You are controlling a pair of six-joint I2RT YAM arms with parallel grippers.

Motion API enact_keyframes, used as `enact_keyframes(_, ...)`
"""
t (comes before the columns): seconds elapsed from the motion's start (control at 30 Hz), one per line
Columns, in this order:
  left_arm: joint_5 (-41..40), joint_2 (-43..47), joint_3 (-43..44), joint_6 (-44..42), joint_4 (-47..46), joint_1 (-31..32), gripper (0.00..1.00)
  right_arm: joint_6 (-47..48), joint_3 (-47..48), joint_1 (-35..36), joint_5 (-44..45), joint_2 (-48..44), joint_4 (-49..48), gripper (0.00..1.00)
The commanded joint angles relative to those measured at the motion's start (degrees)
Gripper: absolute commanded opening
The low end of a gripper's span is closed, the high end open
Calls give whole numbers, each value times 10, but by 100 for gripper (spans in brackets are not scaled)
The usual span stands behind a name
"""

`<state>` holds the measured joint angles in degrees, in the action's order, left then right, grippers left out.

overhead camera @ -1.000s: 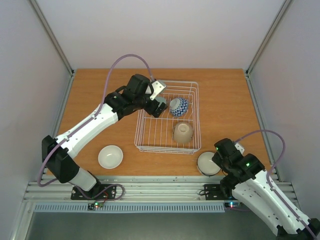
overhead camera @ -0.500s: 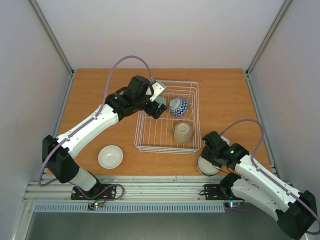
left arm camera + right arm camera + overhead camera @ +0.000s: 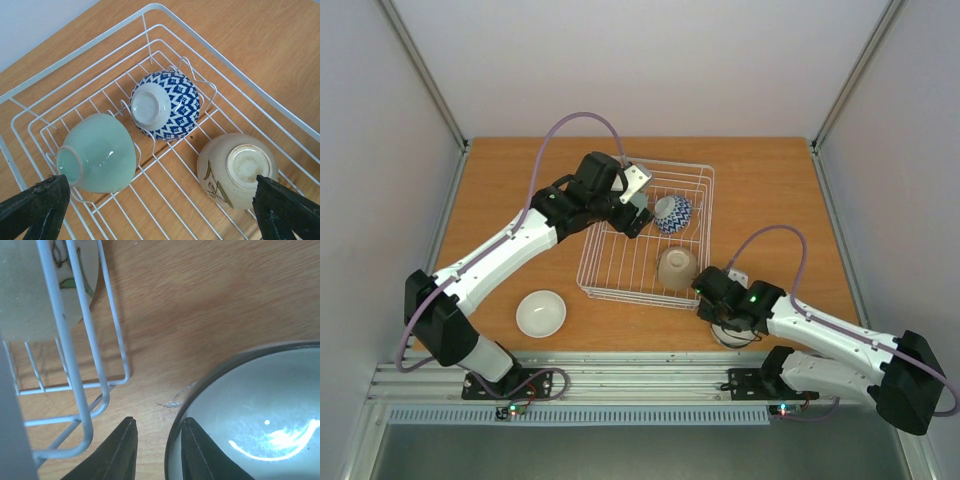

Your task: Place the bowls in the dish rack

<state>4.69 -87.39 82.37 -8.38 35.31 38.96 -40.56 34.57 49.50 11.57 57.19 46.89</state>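
Bowls, three of them, lay inside the dish rack (image 3: 620,270), which stood around the middle of the wooden table (image 3: 770,200), between the two arms. A blue-and-white patterned bowl (image 3: 167,105) leaned on its side among the tines, foot towards the left wrist camera. Just beside it a mint green bowl (image 3: 97,152) was tipped over too. A beige bowl (image 3: 237,170) with a leaf drawn on its side sat upside down nearer the front. Two more were outside: a white bowl (image 3: 541,313) on the table well to the near left, and a dark-rimmed bowl (image 3: 260,415) just beside the rack's near right corner.

From above, the mint bowl was almost wholly hidden under the left gripper (image 3: 159,200), and the dark-rimmed one mostly under the right arm; the right wrist view cut it off at the frame edge.

It was a white wire basket, rectangular, with upright tines propping the bowls.

That left pincer hung over the rack, spread wide and holding nothing. The right gripper (image 3: 158,422) was set narrow, one finger either side of the dark rim, with wood showing between the outer finger and the rim
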Motion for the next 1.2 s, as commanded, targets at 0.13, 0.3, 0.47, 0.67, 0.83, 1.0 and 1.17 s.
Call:
enact_keyframes(0.13,2,11,-17,-6,-32,-2,99,-47,-23,10,-10,9,-52,23)
enact_keyframes(0.3,6,11,-17,-5,-32,-1,99,-59,-27,12,7,-14,-7,8)
enact_keyframes(0.47,5,11,-18,-3,-32,-2,99,-71,-31,13,27,-45,33,1)
enact_keyframes(0.67,3,17,-20,0,-36,-1,99,-45,2,13,98,-134,114,1)
enact_keyframes(0.83,3,17,-21,0,-39,-2,99,49,102,13,193,-221,179,1)
enact_keyframes(1.0,23,20,-20,6,-39,-1,99,203,163,13,193,-286,53,1)
enact_keyframes(1.17,66,26,-20,13,-34,-1,99,313,190,13,129,-259,-85,1)
